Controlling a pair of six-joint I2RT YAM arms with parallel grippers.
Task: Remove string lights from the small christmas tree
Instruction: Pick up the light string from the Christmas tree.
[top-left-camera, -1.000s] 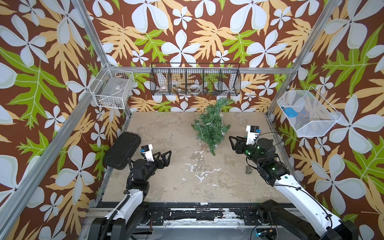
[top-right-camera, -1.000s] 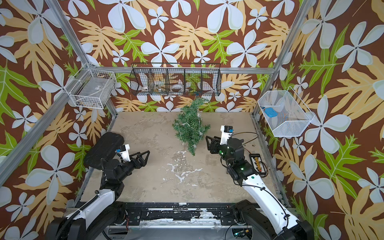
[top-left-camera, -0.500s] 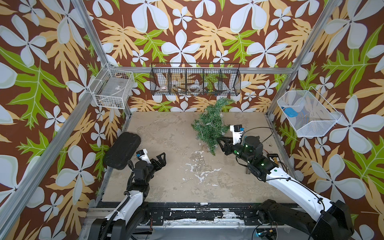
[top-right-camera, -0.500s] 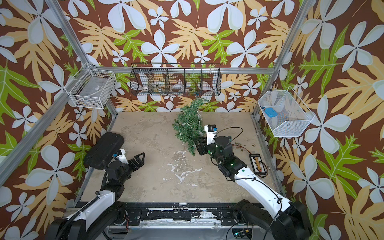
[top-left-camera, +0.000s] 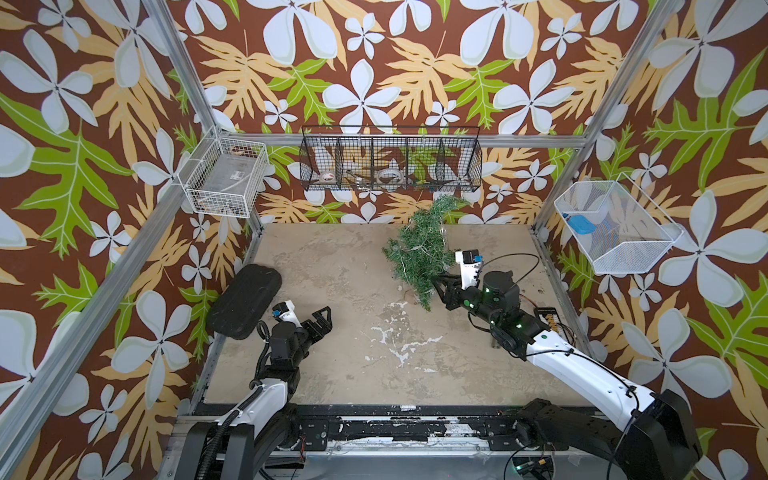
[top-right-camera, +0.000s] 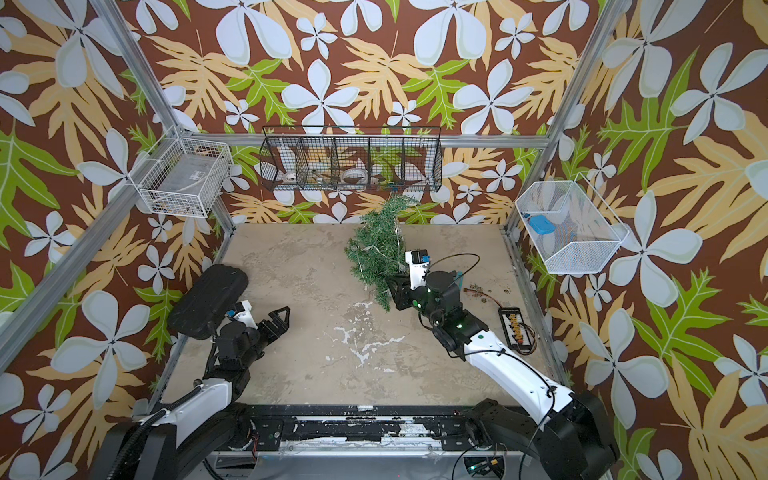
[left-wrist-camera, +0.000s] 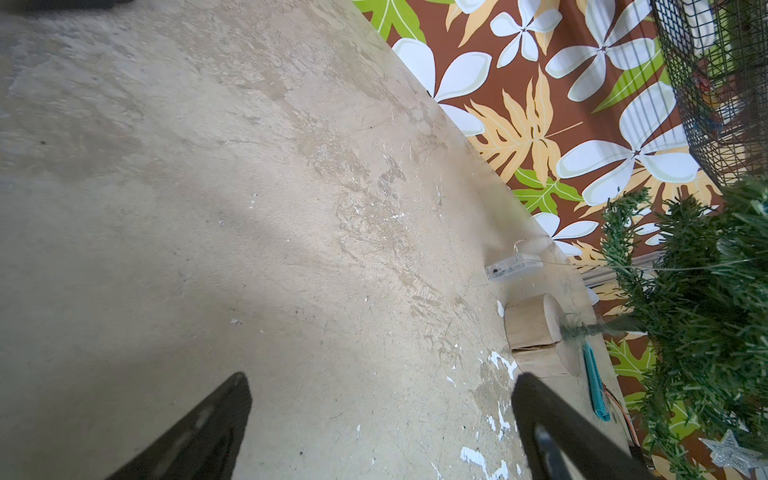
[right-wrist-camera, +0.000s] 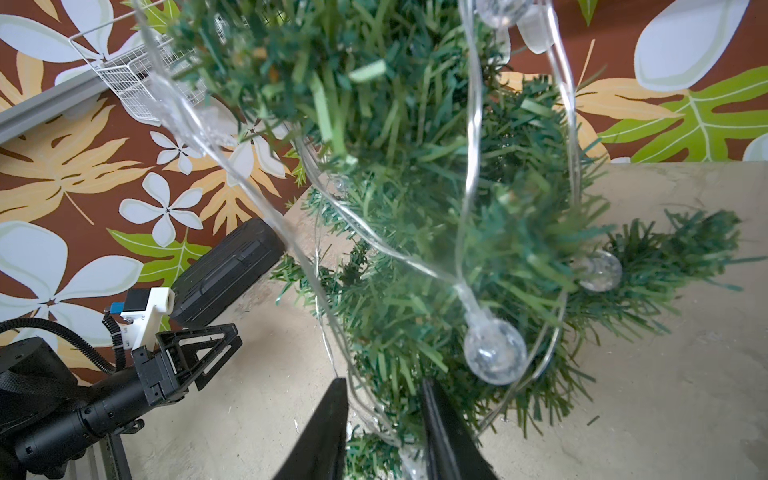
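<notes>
Your right gripper (right-wrist-camera: 382, 388), at the small christmas tree's (top-left-camera: 419, 245) 5 o'clock, stands narrow around the string lights (right-wrist-camera: 494, 353), presumably to strip them, grip uncertain; your left gripper (top-left-camera: 322, 318) hangs wide.

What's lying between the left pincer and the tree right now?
Only bare, scuffed table, in both top views. The left pincer stands open, apart from the tree. The left wrist view shows a small clear box by the tree's base.

Brown floral wallpaper (top-left-camera: 374, 62), aluminium frame posts (top-left-camera: 183, 62), worn beige tabletop (top-left-camera: 332, 257), wall-hung wire baskets (top-left-camera: 357, 143).
</notes>
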